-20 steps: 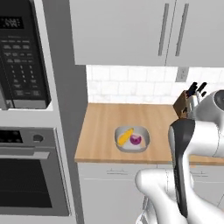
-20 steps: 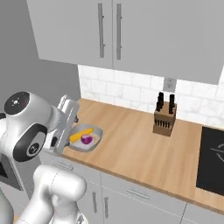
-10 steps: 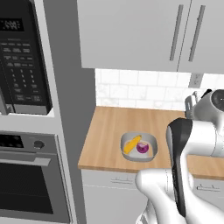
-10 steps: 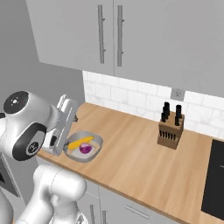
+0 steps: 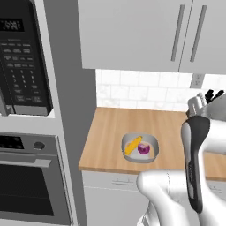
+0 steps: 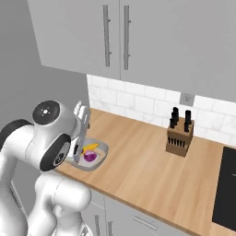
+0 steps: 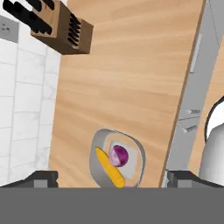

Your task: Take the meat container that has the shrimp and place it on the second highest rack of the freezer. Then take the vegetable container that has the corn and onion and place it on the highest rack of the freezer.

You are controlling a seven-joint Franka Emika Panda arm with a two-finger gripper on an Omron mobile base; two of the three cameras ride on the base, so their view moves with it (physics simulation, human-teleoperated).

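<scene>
The vegetable container is a shallow grey pan near the front edge of the wooden counter. In it lie the yellow corn and the purple onion. From the right, the container with corn and onion sits just behind my arm. My gripper hangs open well above the container, looking down on the corn and onion, with nothing between its fingers. The meat container with the shrimp and the freezer are out of view.
A wooden knife block stands at the back of the counter by the tiled wall. A black stovetop lies at the far right. A microwave and wall oven fill the column to the left. Cabinets hang overhead.
The whole picture has shifted, so the base has driven: container and knife block sit lower and more to the right. My arm has moved in the last half second. The gripper stays open.
</scene>
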